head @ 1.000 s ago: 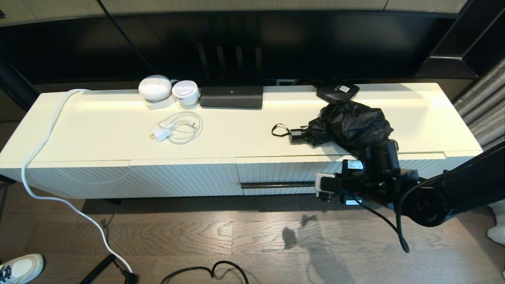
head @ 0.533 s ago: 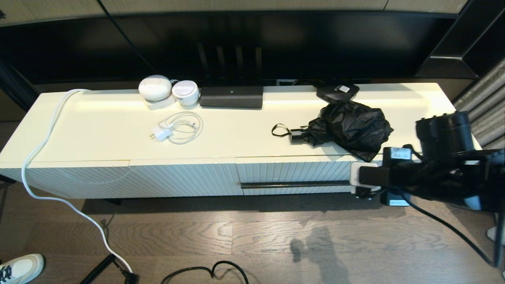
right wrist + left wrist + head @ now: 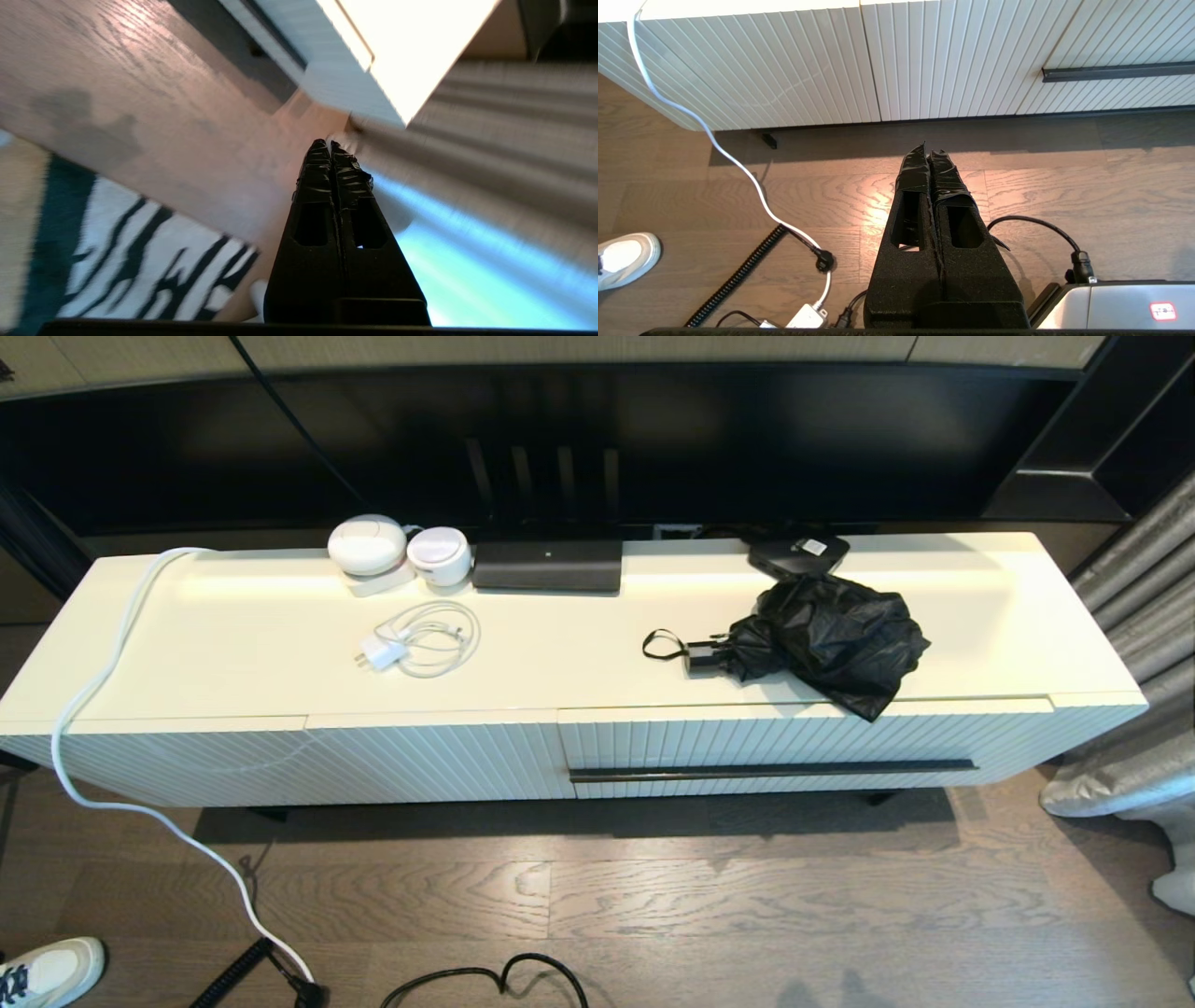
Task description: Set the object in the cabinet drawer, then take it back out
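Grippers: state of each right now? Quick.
Left gripper: shut, empty, parked over the floor.
Right gripper: shut, empty, off beside the cabinet end.

Wood floor (image 3: 653, 896) (grey-brown), cream cabinet (image 3: 233, 653)

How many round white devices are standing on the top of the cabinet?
2. The larger white device is at the back edge; the smaller white device is directly beside it, next to the long black box. None looks hidden.

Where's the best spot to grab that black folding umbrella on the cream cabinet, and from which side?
Probably the short black handle of the black folding umbrella, approached from above. It is rigid and sticks out clear of the loose wrinkled fabric, which would likely bunch or slip in a grip. Avoid the thin wrist loop.
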Controlling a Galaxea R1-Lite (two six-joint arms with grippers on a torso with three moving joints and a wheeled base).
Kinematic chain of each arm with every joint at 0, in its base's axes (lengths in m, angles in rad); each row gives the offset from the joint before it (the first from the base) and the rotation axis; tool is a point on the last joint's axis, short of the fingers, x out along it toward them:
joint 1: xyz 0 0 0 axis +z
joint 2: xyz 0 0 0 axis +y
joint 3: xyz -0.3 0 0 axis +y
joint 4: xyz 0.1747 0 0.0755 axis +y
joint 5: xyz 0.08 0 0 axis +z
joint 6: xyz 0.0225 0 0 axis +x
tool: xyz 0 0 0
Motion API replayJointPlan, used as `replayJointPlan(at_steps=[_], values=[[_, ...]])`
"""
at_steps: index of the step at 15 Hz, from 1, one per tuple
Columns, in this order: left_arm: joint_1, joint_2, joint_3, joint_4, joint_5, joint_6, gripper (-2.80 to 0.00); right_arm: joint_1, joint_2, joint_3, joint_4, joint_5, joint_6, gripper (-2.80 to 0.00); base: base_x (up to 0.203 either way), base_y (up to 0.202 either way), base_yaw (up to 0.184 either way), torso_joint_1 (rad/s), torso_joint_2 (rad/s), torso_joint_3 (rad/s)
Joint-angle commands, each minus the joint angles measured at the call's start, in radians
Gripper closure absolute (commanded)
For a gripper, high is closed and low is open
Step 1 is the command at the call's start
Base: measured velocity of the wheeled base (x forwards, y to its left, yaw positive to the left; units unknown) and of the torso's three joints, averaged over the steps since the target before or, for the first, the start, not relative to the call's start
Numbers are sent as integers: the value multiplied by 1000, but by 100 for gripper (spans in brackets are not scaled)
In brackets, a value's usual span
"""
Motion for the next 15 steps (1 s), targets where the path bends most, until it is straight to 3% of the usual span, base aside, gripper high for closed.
replayJointPlan(at_steps=[1,4,8,10,15], values=[[1,2,2,0,0,0,0,-40,-227,-11,161,-5,108,0,0,0,0,0,0,0],[0,2,2,0,0,0,0,-118,-415,27,268,-12,273,0,0,0,0,0,0,0],[0,2,2,0,0,0,0,-193,-664,175,324,-9,339,0,0,0,0,0,0,0],[0,2,2,0,0,0,0,-194,-718,243,313,-9,444,0,0,0,0,0,0,0],[0,2,2,0,0,0,0,-182,-893,440,239,5,551,0,0,0,0,0,0,0]])
